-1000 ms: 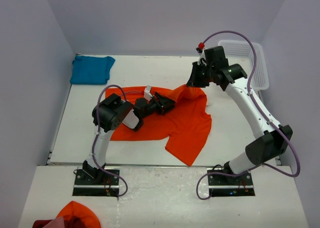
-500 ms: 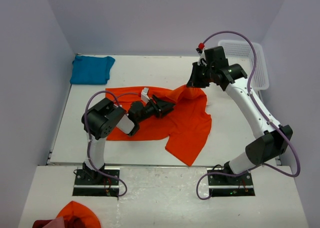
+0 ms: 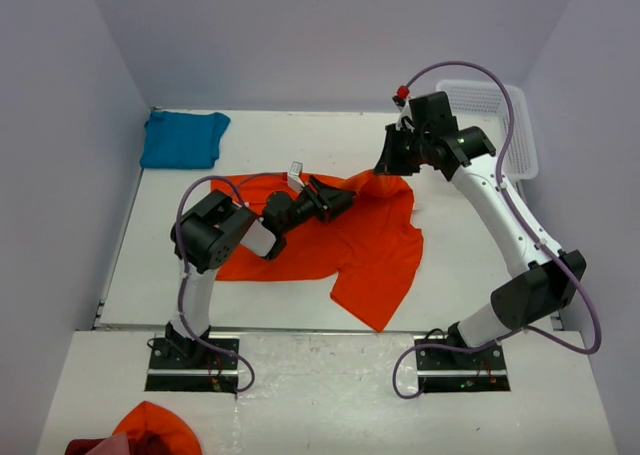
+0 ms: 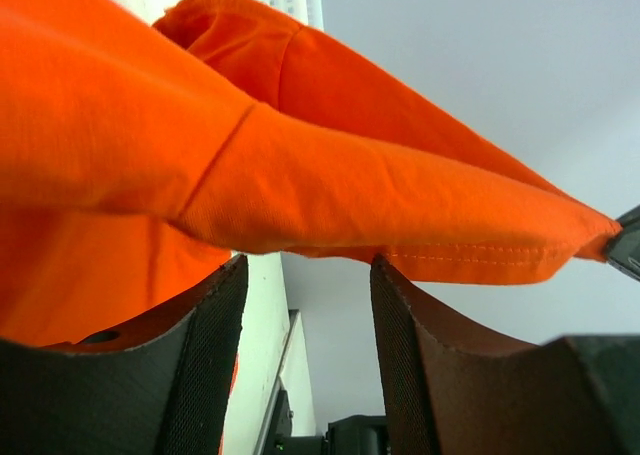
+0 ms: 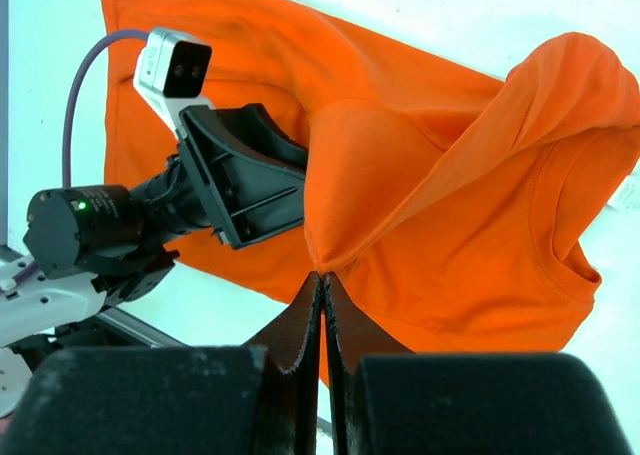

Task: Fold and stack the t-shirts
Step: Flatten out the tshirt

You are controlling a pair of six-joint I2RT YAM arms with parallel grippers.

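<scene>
Orange t-shirt (image 3: 365, 240): right gripper (image 5: 322, 283) pinches a lifted fold; left gripper (image 4: 308, 275) fingers apart just beside it. Teal t-shirt (image 3: 183, 138) far-left corner, basket (image 3: 490, 100) far-right.

I see the white table (image 3: 300, 135) carrying the orange t-shirt (image 3: 360, 245) spread over its middle, one edge lifted off the surface; the teal-blue t-shirt (image 3: 183, 138) lies folded at the far left corner, and a white basket (image 3: 478, 95) sits at the far right corner
</scene>
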